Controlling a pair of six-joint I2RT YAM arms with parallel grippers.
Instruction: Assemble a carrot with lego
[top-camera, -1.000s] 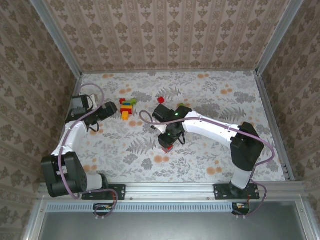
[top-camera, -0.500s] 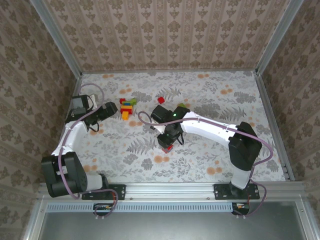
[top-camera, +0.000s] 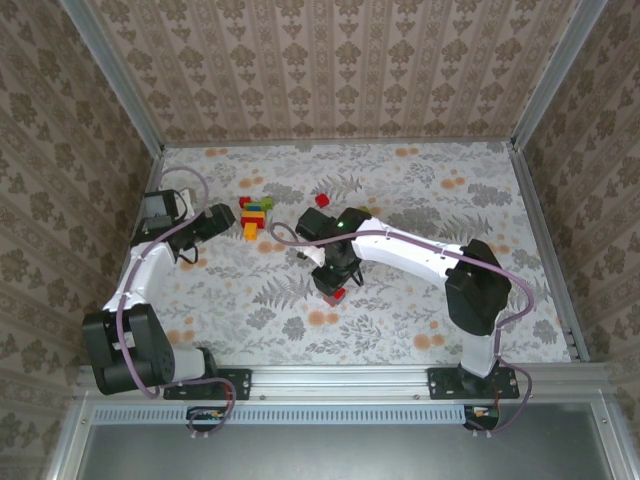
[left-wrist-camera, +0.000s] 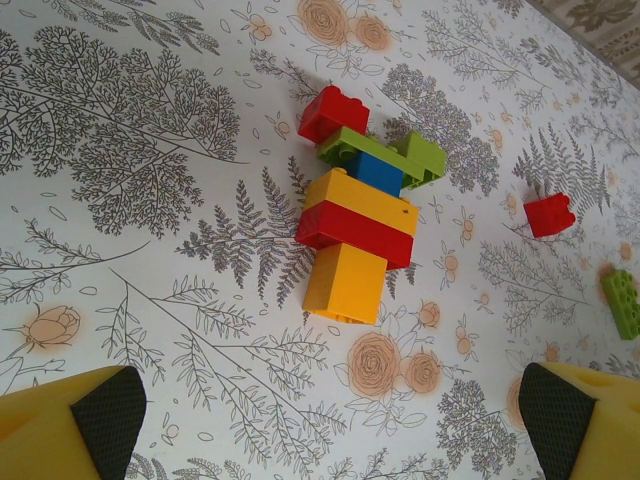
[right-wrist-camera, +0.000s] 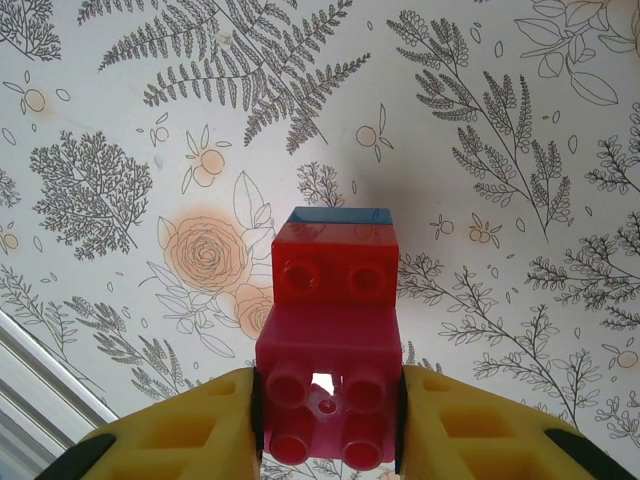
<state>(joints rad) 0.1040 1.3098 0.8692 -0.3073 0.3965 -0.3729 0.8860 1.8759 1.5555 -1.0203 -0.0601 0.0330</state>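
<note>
Pinching a short lego stack (right-wrist-camera: 330, 300) with my right fingers (right-wrist-camera: 190, 435): they clamp the magenta bottom brick on its two smooth side walls. A red brick is pressed onto it, with a blue one at the far end. The stack looks lifted well off the bench (top-camera: 430, 190), near the middle.

Handling, my guess: light, rigid, hard plastic with slick sides, so grip square on flat walls, not on studs or corners. The bricks hold by friction only, so a sideways knock could pop the red or blue off.

Over the part-built carrot (left-wrist-camera: 352, 235) my left fingers (left-wrist-camera: 108, 412) are spread wide, holding nothing. It runs orange, red, orange, then blue and green, with a red brick touching the green. It lies flat on the bench, far left. I'd take it across the long orange-red sides, since holding it by one end risks a snap.

A loose red brick (left-wrist-camera: 549, 214) and a loose green brick (left-wrist-camera: 622, 303) lie apart to its right. No box or tray: all bricks sit bare on the bench.
</note>
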